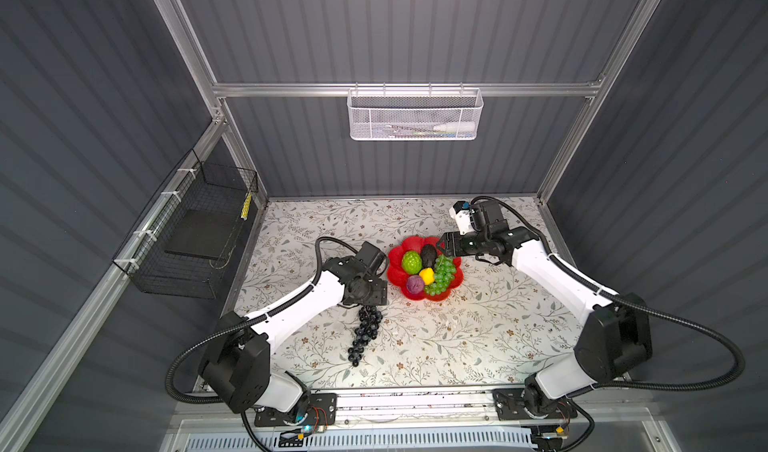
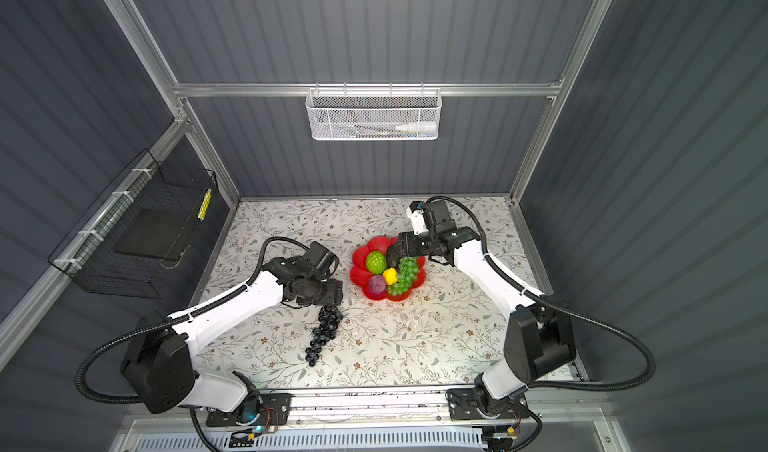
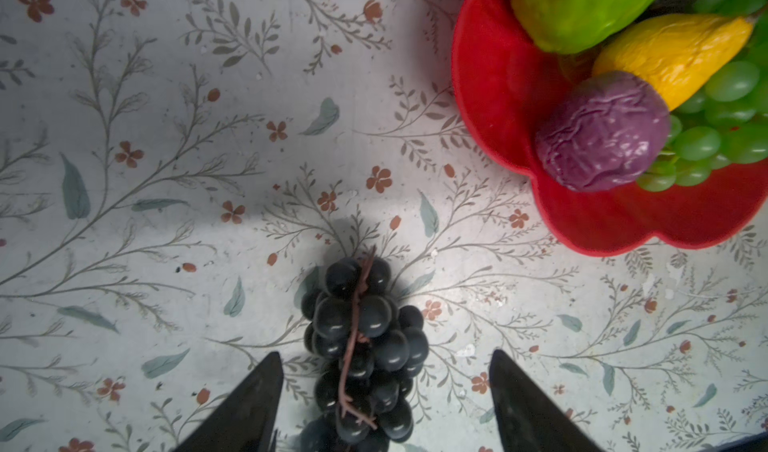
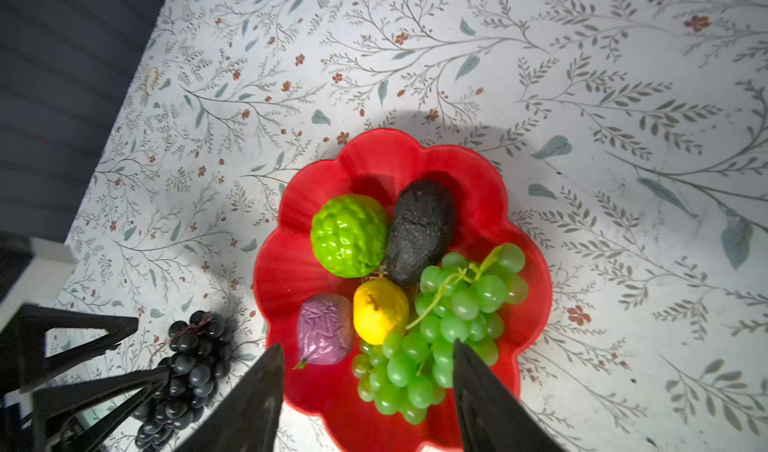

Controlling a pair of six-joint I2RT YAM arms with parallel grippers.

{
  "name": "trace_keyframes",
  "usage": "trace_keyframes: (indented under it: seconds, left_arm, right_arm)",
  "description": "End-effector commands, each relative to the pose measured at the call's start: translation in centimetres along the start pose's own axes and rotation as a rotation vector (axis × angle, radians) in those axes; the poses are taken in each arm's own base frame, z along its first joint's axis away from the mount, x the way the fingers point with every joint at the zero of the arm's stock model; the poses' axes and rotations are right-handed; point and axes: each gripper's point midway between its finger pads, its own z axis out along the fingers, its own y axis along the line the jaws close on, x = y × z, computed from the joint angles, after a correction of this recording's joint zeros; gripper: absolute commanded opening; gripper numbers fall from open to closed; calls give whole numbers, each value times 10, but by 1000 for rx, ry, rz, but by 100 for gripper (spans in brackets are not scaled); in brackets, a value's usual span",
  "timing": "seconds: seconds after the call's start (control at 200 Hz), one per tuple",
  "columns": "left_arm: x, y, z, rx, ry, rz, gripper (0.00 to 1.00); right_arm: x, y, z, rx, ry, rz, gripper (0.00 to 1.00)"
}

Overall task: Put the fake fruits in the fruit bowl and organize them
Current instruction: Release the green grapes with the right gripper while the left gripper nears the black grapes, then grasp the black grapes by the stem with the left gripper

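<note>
left fingers [image 3: 249, 404] apart astride dark grapes [image 3: 365, 346] | red bowl [image 4: 291, 271] holds five fruits [image 4: 349, 236]

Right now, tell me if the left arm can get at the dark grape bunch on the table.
Probably yes. The left pincer hangs open over the dark grape bunch, a finger on each side, and nothing lies between; the fruit bowl sits apart.
</note>
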Motion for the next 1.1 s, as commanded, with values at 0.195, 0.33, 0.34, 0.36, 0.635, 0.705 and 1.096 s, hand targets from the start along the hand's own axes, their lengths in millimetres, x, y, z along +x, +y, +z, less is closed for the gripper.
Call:
trace_keyframes:
  seconds: [0.195,0.33,0.34,0.36,0.635,0.705,1.096]
  left_arm:
    - [26,4,-7,70,74,-16,61]
    - [30,-1,3,111,98,-37,57]
    - [30,-1,4,110,103,-38,57]
    - [31,-1,6,109,109,-38,56]
    - [40,-2,16,129,141,-57,45]
    - [40,0,18,122,141,-62,42]
    - [35,2,15,105,121,-60,19]
  right_arm:
    - [40,19,-4,-14,10,24,67]
    - [49,20,7,-17,47,43,66]
    - [50,20,8,-18,50,42,66]
    - [51,20,9,-17,53,41,66]
    - [52,25,19,-28,57,41,66]
    - [54,25,21,-27,62,40,66]
    - [60,22,25,-22,69,48,65]
